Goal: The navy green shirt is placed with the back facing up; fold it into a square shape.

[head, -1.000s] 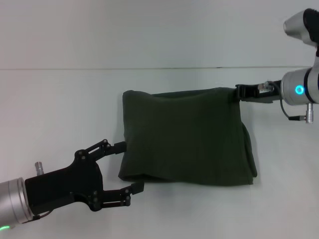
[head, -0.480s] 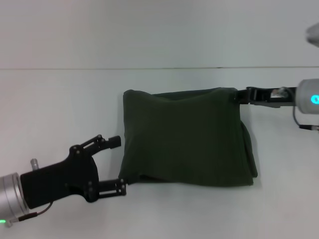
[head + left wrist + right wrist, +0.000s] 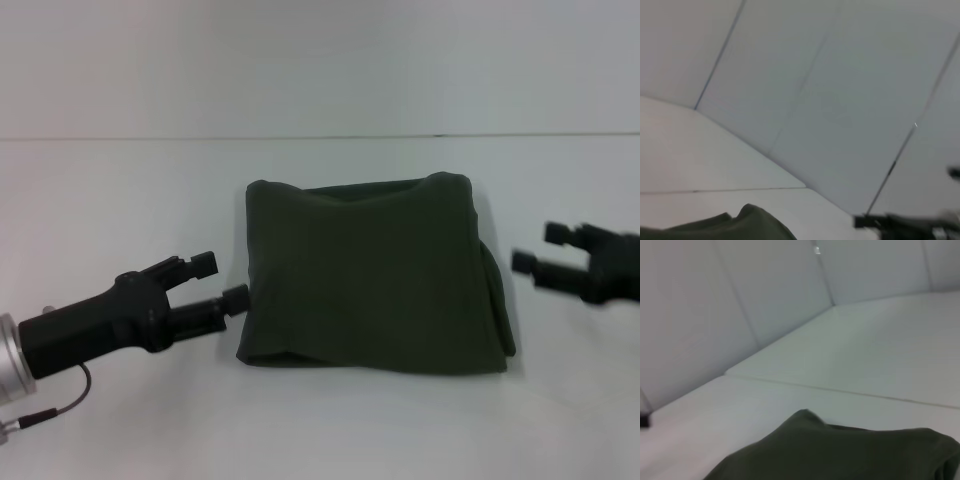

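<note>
The navy green shirt (image 3: 370,275) lies folded into a rough square on the middle of the white table. Its far right corner stands up in a small bump. My left gripper (image 3: 222,280) hovers just off the shirt's left edge, open, with nothing between its fingers. My right gripper (image 3: 538,248) is off the shirt's right edge, open and empty, clear of the cloth. In the left wrist view a corner of the shirt (image 3: 755,227) shows, with the right gripper (image 3: 900,222) farther off. The right wrist view shows the shirt's folded edge (image 3: 840,455).
The white table (image 3: 120,200) spreads all around the shirt. A pale wall (image 3: 320,60) rises behind the table's far edge. A thin seam runs across the tabletop behind the shirt.
My right gripper has let go of the shirt's far right corner and moved back toward the near right. The left gripper has drawn back left, off the shirt's near left corner.
</note>
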Robot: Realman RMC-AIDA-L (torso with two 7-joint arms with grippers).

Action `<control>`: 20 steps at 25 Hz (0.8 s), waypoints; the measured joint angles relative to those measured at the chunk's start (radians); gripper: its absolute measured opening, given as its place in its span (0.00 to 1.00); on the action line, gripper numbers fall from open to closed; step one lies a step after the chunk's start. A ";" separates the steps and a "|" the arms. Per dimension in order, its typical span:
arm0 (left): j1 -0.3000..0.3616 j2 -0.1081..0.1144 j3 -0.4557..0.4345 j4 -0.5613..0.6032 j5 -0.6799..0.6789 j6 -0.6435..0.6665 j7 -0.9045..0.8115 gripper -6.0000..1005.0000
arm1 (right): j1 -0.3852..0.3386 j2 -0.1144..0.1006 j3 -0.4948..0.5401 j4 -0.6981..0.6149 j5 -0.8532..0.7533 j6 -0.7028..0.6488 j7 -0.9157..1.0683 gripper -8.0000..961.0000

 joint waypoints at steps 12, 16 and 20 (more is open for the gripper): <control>-0.087 0.049 -0.037 0.027 0.178 -0.148 -0.609 0.95 | -0.154 0.026 0.129 0.156 0.034 -0.142 -0.648 0.96; -0.139 0.063 -0.010 0.022 0.286 -0.216 -0.867 0.95 | -0.151 0.026 0.130 0.160 0.034 -0.126 -0.665 0.96; -0.177 0.065 0.037 0.020 0.367 -0.228 -0.998 0.94 | -0.147 0.024 0.139 0.154 0.037 -0.124 -0.665 0.96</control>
